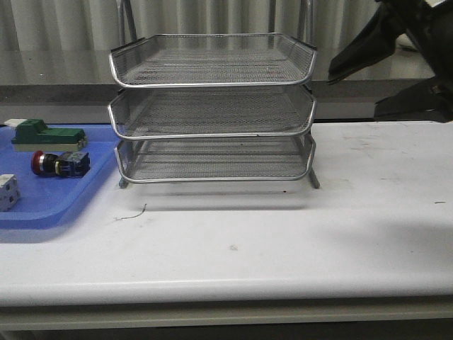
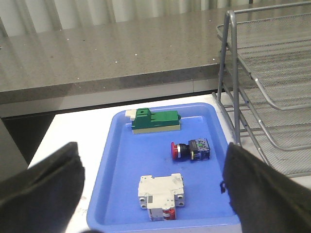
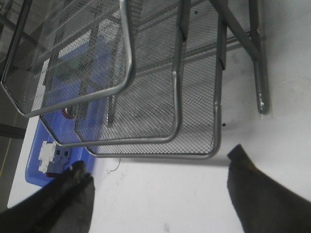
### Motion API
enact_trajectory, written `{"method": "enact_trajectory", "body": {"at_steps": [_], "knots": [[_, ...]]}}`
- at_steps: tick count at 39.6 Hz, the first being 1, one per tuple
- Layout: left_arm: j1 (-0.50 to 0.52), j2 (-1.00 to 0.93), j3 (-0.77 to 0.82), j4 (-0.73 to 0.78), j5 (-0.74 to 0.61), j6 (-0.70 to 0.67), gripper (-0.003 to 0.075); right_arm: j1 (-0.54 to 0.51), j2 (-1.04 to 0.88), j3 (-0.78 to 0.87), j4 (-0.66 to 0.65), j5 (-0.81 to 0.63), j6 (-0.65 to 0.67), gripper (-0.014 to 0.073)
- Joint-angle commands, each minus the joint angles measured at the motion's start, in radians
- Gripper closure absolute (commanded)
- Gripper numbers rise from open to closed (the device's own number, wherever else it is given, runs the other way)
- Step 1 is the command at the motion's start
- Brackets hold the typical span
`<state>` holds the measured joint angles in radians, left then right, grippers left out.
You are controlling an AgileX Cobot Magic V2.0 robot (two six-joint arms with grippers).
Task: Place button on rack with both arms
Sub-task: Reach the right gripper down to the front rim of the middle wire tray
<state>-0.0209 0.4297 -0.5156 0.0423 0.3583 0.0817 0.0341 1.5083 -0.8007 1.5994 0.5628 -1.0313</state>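
The button [image 1: 59, 163] with its red head lies on its side in the blue tray, to the left of the rack [image 1: 212, 106]. In the left wrist view the button [image 2: 190, 150] lies ahead of my open left gripper [image 2: 153, 182], whose black fingers [image 2: 43, 189] straddle the near end of the tray with nothing between them. The rack [image 2: 272, 97] is a three-tier silver mesh stand at the table's back centre. My right gripper [image 3: 158, 167] hangs open and empty above the table to the right of the rack [image 3: 146, 97]. The right arm [image 1: 403, 49] shows at the upper right.
The flat blue tray [image 1: 49, 205] sits at the table's left edge and also holds a green block [image 1: 46, 134] and a white breaker [image 1: 7, 191]. A small wire scrap [image 1: 131, 214] lies on the white table before the rack. A grey counter runs behind.
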Motion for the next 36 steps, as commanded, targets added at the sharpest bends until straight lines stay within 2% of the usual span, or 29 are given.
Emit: {"method": "enact_trajectory", "body": {"at_steps": [1,7,15,32,36], "knots": [[0.003,0.009,-0.035,-0.008,-0.072,-0.002,0.0167,0.032,0.034,-0.066,0.091,0.026,-0.055,0.0015],[0.003,0.009,-0.035,-0.008,-0.072,-0.002,0.0167,0.083,0.116,-0.144,0.091,0.025,-0.056,0.0023],[0.003,0.009,-0.035,-0.008,-0.072,-0.002,0.0167,0.093,0.187,-0.192,0.093,0.008,-0.055,0.0141],[0.003,0.009,-0.035,-0.008,-0.072,-0.002,0.0167,0.094,0.282,-0.287,0.102,0.006,-0.053,0.0146],[0.003,0.009,-0.035,-0.008,-0.072,-0.002,0.0167,0.094,0.302,-0.295,0.103,0.023,-0.045,0.0218]]}}
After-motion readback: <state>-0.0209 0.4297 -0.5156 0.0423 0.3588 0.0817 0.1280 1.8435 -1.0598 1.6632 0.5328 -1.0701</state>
